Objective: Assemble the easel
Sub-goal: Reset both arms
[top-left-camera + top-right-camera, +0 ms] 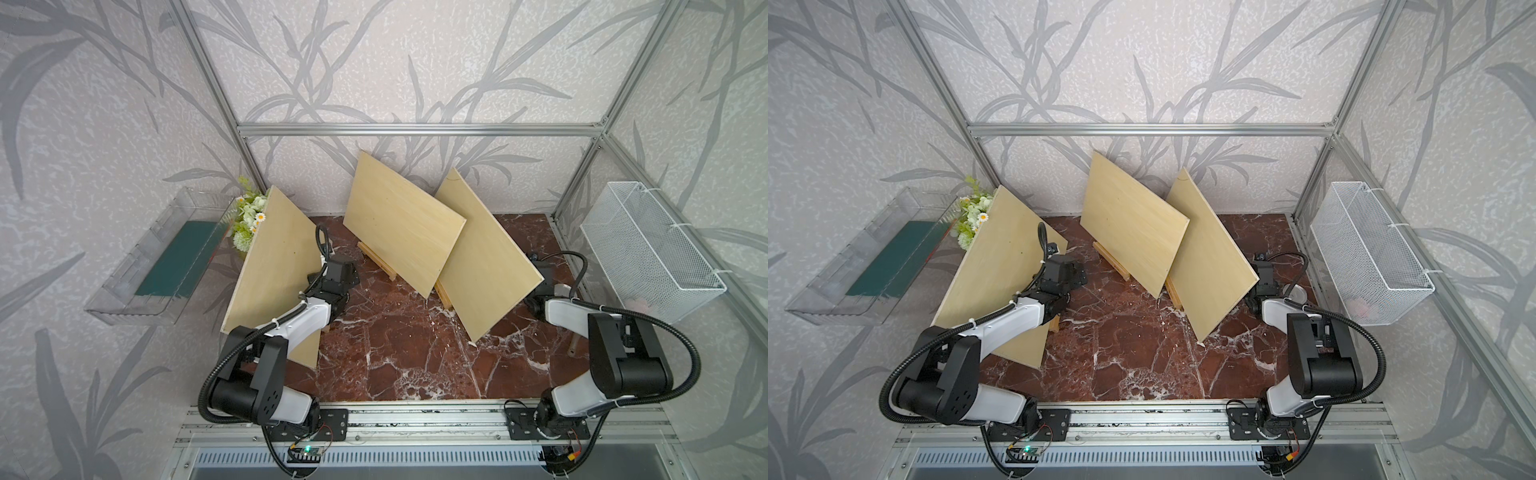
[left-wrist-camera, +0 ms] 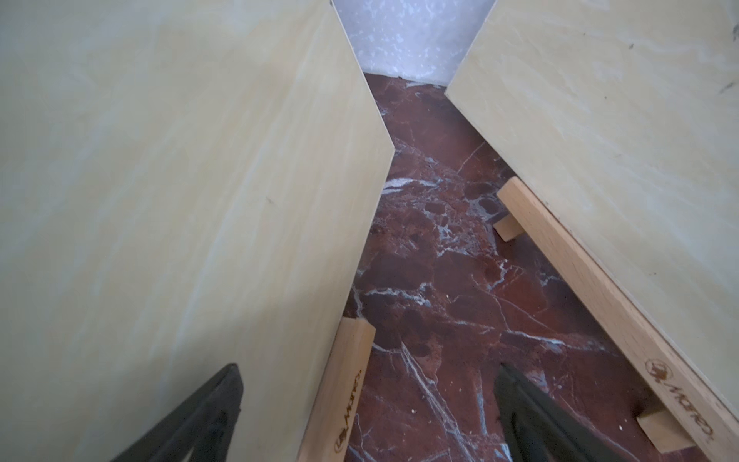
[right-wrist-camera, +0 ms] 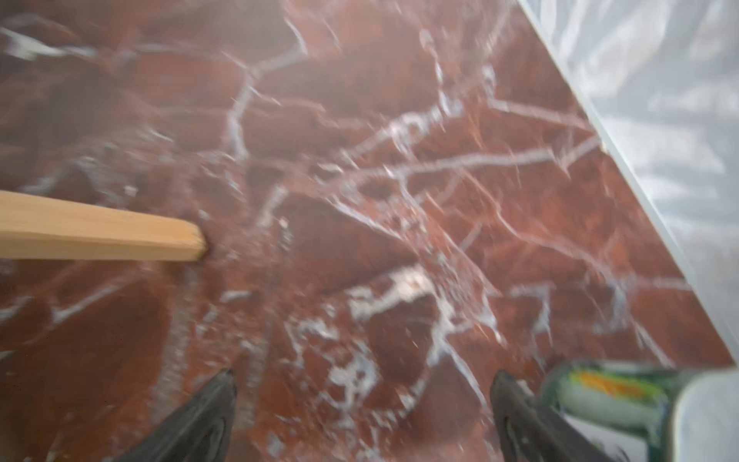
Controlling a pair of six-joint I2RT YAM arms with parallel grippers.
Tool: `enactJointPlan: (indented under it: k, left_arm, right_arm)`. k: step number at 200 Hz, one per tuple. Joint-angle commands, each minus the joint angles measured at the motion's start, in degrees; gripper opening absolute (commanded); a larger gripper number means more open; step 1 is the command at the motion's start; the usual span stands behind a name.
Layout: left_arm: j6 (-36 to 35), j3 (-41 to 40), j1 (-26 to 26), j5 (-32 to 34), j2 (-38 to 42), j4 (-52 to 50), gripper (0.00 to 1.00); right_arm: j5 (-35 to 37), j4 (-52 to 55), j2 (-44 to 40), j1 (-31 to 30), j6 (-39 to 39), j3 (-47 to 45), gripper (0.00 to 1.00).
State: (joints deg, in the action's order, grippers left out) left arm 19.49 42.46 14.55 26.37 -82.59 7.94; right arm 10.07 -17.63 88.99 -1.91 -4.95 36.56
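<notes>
Three pale plywood boards lean on small wooden easels on the red marble table (image 1: 395,353): a left board (image 1: 270,274), a middle board (image 1: 399,224) and a right board (image 1: 486,257). The ledge of the middle easel (image 1: 376,262) and that of the right easel (image 1: 444,296) stick out below their boards. My left gripper (image 2: 368,384) is open at the left board's near edge. That board's edge and its easel ledge (image 2: 344,396) lie between the fingers, untouched. My right gripper (image 3: 364,384) is open over bare marble behind the right board, near a wooden easel leg (image 3: 100,232).
Artificial flowers (image 1: 249,216) stand behind the left board. A clear plastic bin (image 1: 153,266) hangs on the left, a white wire basket (image 1: 648,253) on the right. A blurred green and yellow can stands beside my right gripper. A small tube (image 1: 574,347) lies near the right edge.
</notes>
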Motion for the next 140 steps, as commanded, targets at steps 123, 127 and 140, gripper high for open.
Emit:
enactJointPlan:
  k: [123,127,140]
  left_arm:
    - [-21.22,-8.27,-4.76,-13.70,-0.90,27.42,0.99]
    - [-21.57,-8.99,-4.80,-13.95,-1.11,29.55,0.99]
    - [-22.34,-11.05,-5.47,-15.67,-2.15,35.61,0.99]
  right_arm:
    - [3.64,-34.68,0.17,-6.17,7.32,-14.80,0.99]
    - [3.65,-35.50,0.44,-6.17,7.32,-14.99,0.99]
    - [3.65,-35.67,0.49,-6.22,7.41,-14.98,0.99]
